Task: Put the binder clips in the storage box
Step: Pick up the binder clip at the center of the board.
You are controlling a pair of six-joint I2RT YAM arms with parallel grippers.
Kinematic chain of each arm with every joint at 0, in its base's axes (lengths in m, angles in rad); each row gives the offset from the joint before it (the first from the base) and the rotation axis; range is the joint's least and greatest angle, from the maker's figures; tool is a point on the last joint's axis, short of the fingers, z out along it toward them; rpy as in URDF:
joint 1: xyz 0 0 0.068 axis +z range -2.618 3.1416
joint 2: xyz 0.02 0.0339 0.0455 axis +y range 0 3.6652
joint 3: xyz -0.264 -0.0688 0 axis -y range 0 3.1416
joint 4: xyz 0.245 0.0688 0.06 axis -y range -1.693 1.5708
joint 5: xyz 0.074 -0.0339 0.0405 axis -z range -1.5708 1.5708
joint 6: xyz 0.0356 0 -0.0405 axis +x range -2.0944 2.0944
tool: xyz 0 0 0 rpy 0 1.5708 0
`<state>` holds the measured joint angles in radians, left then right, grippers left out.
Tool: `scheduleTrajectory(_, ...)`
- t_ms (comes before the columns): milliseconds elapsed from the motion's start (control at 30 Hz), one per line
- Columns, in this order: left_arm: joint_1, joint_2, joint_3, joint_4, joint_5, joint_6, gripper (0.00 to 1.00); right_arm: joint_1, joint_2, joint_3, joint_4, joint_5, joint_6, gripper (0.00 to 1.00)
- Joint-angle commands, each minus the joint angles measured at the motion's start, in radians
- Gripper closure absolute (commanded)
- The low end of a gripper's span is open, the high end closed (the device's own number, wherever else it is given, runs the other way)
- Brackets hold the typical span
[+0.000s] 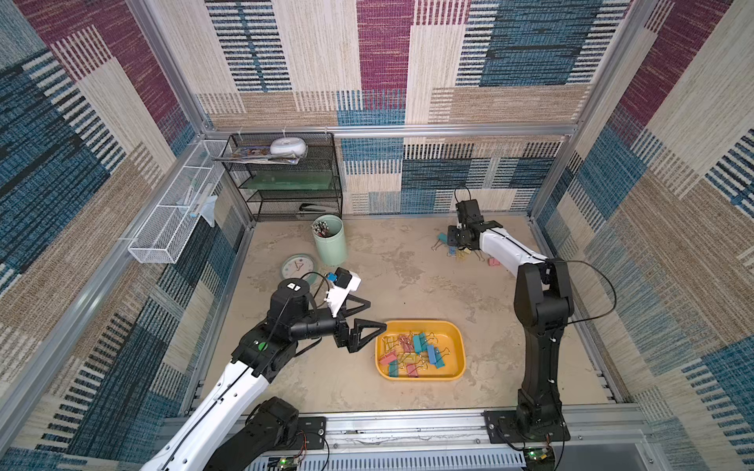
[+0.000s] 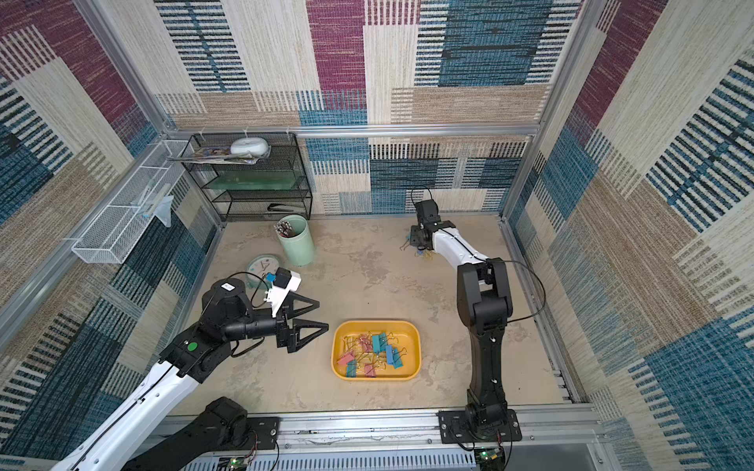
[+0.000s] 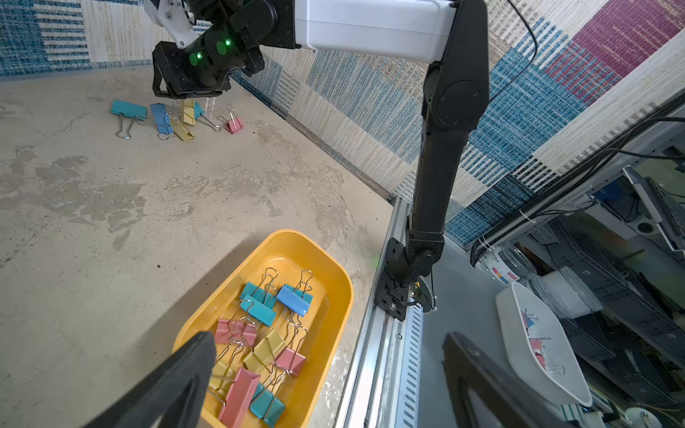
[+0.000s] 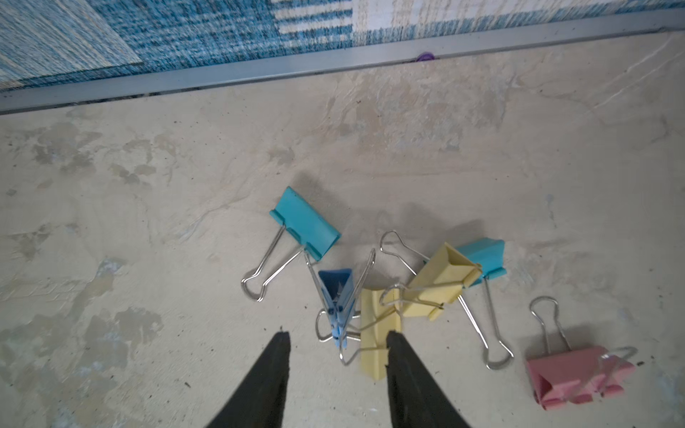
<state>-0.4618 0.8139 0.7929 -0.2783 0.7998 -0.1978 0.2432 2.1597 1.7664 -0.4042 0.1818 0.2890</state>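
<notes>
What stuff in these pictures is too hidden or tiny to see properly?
Top views: the right arm covers most loose binder clips.
Left wrist view: the left gripper hides part of the storage box.
Top views: what fills the mint cup is too small.
Top views: the left arm covers part of the clock.

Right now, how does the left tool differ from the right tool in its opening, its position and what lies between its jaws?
Opening: the left tool is spread wide. The right tool is narrower, though its jaws stand apart.
Position: the left tool hovers beside the storage box. The right tool is low over the loose binder clips, far from that box.
Content: nothing lies between either tool's jaws, while a blue clip sits below the right tool's.
Shared: both are black and tapered, and neither seems to grip anything.
</notes>
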Motion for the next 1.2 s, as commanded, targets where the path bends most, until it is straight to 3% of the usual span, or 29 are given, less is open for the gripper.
scheduleTrajectory(0,0.0,0.001,0.008,0.01,0.006,0.011,0.0,0.0,0.047,0.054,-0.027,-0.037,0.021,0.59)
scheduleTrajectory(367,0.0,0.001,0.009,0.011,0.007,0.01,0.01,-0.005,0.13,0.102,-0.052,-0.034,0.019,0.75)
scheduleTrajectory(633,0.0,0.003,0.01,0.01,0.01,0.008,0.0,-0.005,0.093,0.105,-0.08,-0.081,0.022,0.94)
scheduleTrajectory(967,0.0,0.002,0.008,0.01,0.01,0.01,0.01,0.0,-0.17,-0.043,-0.015,-0.246,0.046,0.96)
scheduleTrajectory(1167,0.0,-0.001,0.009,0.011,0.01,0.008,0.0,0.024,-0.501,-0.346,0.092,-0.299,0.103,0.97)
